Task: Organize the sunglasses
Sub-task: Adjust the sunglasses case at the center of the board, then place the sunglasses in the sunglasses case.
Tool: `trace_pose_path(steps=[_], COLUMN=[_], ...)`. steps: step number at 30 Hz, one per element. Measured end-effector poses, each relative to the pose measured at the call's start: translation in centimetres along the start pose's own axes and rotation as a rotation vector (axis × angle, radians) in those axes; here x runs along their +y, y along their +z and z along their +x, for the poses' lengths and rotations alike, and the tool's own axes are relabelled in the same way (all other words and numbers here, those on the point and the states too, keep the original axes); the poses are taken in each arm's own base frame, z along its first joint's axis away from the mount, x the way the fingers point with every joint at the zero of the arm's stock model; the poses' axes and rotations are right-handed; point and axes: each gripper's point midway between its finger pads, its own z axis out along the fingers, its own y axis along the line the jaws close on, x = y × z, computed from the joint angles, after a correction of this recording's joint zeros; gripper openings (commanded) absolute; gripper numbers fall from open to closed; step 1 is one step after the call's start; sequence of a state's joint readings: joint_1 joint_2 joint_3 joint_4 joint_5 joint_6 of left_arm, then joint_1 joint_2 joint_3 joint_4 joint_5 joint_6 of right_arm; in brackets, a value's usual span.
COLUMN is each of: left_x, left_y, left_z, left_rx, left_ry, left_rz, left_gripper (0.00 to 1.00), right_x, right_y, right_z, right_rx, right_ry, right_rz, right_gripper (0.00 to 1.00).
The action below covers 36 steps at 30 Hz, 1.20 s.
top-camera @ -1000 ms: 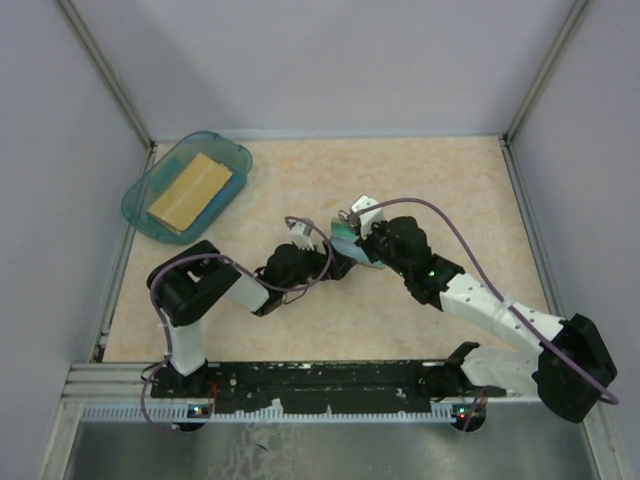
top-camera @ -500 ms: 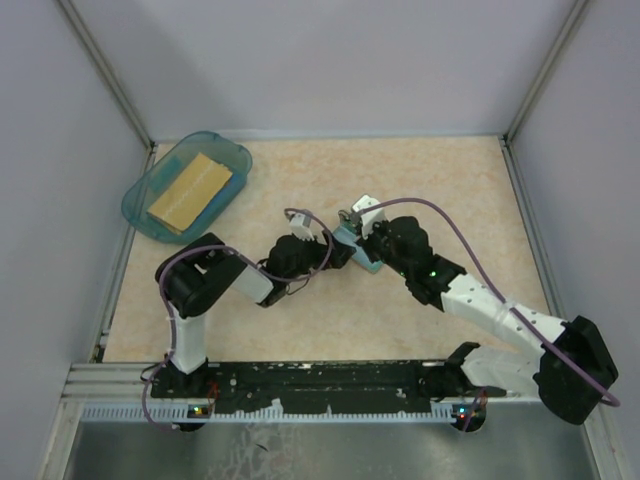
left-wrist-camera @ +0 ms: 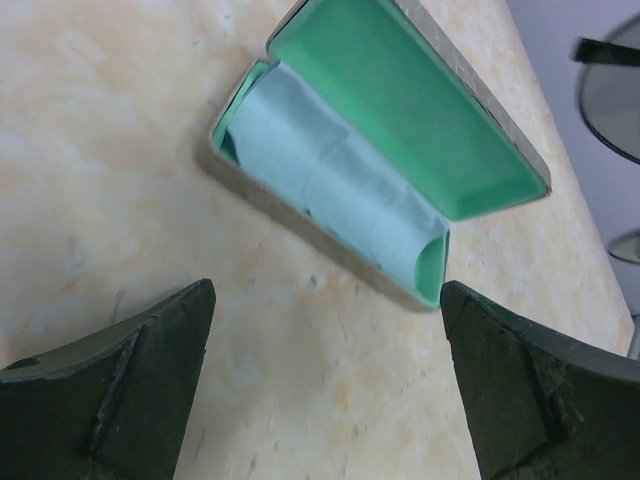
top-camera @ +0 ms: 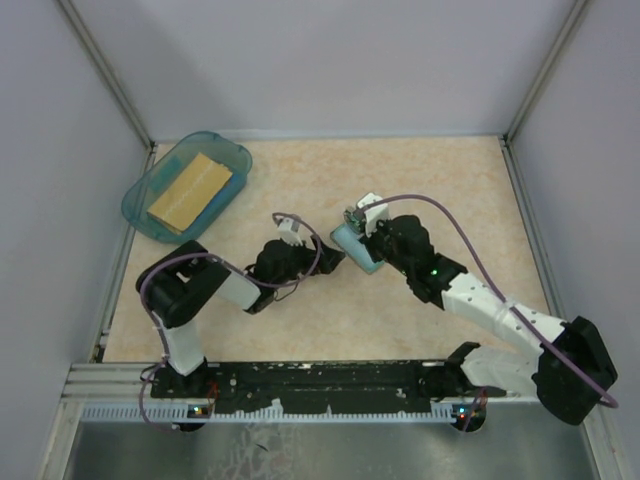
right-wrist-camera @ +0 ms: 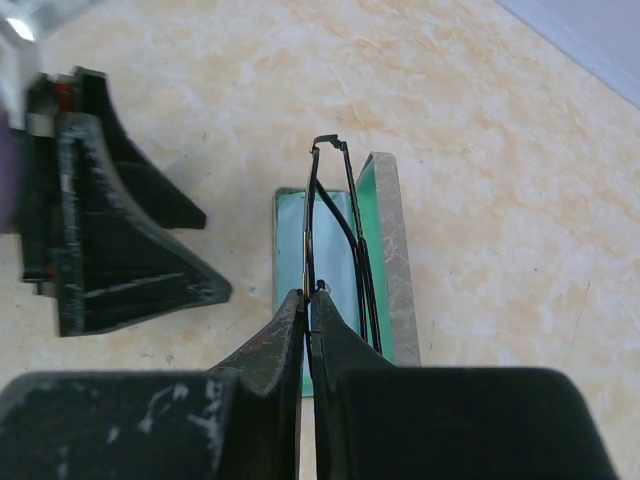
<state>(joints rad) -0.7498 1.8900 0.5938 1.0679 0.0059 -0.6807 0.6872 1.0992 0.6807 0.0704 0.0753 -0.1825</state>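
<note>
Pinched in the closed right gripper [right-wrist-camera: 308,300], the sunglasses [right-wrist-camera: 335,215] hang lengthwise over the open case [left-wrist-camera: 400,110] at the middle of the surface [top-camera: 450,180] — lined up, I judge, to drop onto the cloth [left-wrist-camera: 330,180] inside — while the left gripper [left-wrist-camera: 325,290] stands wide and empty beside it.

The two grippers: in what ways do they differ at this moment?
The left gripper stands wide open and empty; the right gripper is shut on the sunglasses. The left gripper has the open case ahead of it and touches nothing; the right gripper aims the sunglasses at that case. Both are close to the case and point toward it.
</note>
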Motion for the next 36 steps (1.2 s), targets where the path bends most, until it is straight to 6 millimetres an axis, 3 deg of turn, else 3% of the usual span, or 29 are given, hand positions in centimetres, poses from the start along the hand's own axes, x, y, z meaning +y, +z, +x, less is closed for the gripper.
trace_pose_path(steps=[8, 15, 26, 36], left_x=[-1.9, -4.5, -5.4, -4.5], left_y=[-7.0, -10.0, -13.2, -13.5], left_z=[-2.9, -6.3, -8.6, -8.2], left_rx=[-0.076, -0.138, -0.199, -0.183], left_ry=[-0.007, 0.005, 0.028, 0.045], left_rz=[0.027, 0.064, 0.054, 0.015], left_gripper=[1.0, 1.0, 1.0, 1.0], right_x=[0.7, 1.4, 1.9, 1.4], right_y=[1.6, 2.9, 4.7, 5.5], right_z=[2.7, 5.6, 7.4, 7.7], right_rx=[0.093, 0.183, 0.225, 0.222], right_ry=[0.028, 0.031, 0.047, 0.069], right_rz=[-0.027, -0.043, -0.047, -0.029], right_gripper=[0.0, 0.0, 0.0, 0.0])
